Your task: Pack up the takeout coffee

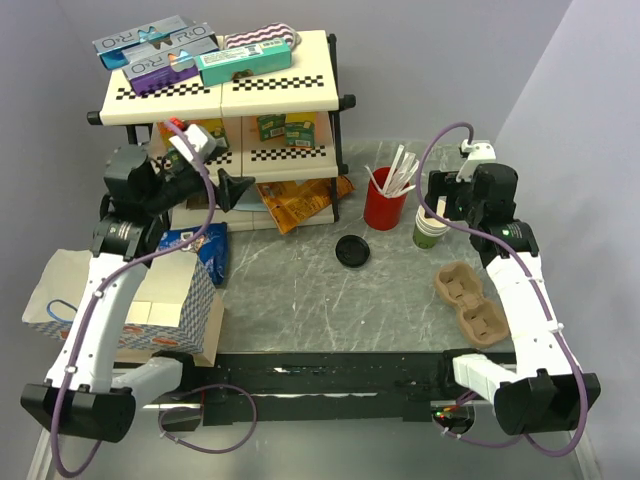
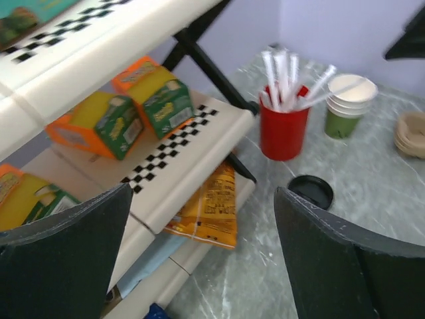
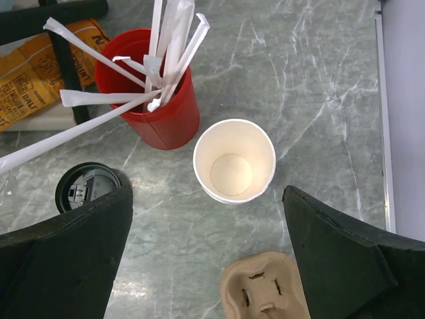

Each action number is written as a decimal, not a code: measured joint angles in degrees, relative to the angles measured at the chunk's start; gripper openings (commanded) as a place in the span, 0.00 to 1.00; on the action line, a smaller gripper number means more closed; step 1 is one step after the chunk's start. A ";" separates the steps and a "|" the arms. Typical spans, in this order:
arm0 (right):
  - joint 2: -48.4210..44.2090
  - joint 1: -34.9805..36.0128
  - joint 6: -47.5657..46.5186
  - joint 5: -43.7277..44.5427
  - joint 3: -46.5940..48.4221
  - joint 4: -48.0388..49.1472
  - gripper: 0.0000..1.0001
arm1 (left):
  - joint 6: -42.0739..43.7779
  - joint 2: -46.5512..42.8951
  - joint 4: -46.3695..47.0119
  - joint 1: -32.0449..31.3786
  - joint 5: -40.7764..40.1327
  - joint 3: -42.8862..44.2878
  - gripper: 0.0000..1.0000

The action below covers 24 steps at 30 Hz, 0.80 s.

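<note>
The takeout coffee is a small green paper cup (image 1: 431, 229), cream-white inside, standing on the table right of a red cup (image 1: 385, 205) and nested in a short stack of like cups (image 2: 345, 109). Its round black lid (image 1: 352, 250) lies apart on the table, left of the cup. My right gripper (image 1: 441, 197) hovers open just above the cup; in the right wrist view the cup mouth (image 3: 234, 161) shows just beyond my open gripper (image 3: 206, 199). My left gripper (image 1: 233, 189) hangs open and empty by the shelf's lower tiers, far from the cup (image 2: 204, 193).
The red cup (image 3: 149, 100) holds white wrapped sticks that lean out toward the green cup. A brown pulp cup carrier (image 1: 470, 300) lies near the right arm. A three-tier shelf (image 1: 225, 95) with boxes stands at the back. An open paper bag (image 1: 130, 295) sits at the left.
</note>
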 measured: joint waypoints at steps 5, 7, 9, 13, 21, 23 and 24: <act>-0.81 0.00 -2.12 -3.28 0.00 -0.04 1.00 | 7.19 4.39 -8.46 -4.83 1.55 6.93 0.91; -1.16 0.00 -4.83 -6.93 0.00 -0.22 1.00 | 9.86 6.03 -11.30 -7.10 1.46 8.22 0.91; -1.70 0.00 -7.37 -10.84 0.00 -0.59 1.00 | 11.61 8.04 -14.03 -9.11 0.90 8.90 0.90; -3.72 0.02 -11.10 -17.20 0.00 -1.31 0.89 | 12.83 11.98 -17.29 -11.85 -1.60 9.01 0.65; -5.18 0.02 -13.99 -24.11 0.09 -3.02 0.00 | 15.50 21.86 -23.41 -14.43 -7.28 14.51 0.01; -5.18 0.02 -14.03 -24.65 0.07 -3.08 0.00 | 15.80 25.11 -24.81 -14.51 -8.02 17.44 0.01; -5.22 0.02 -13.99 -24.90 0.07 -3.06 0.00 | 15.93 26.56 -25.35 -14.51 -8.28 18.67 0.01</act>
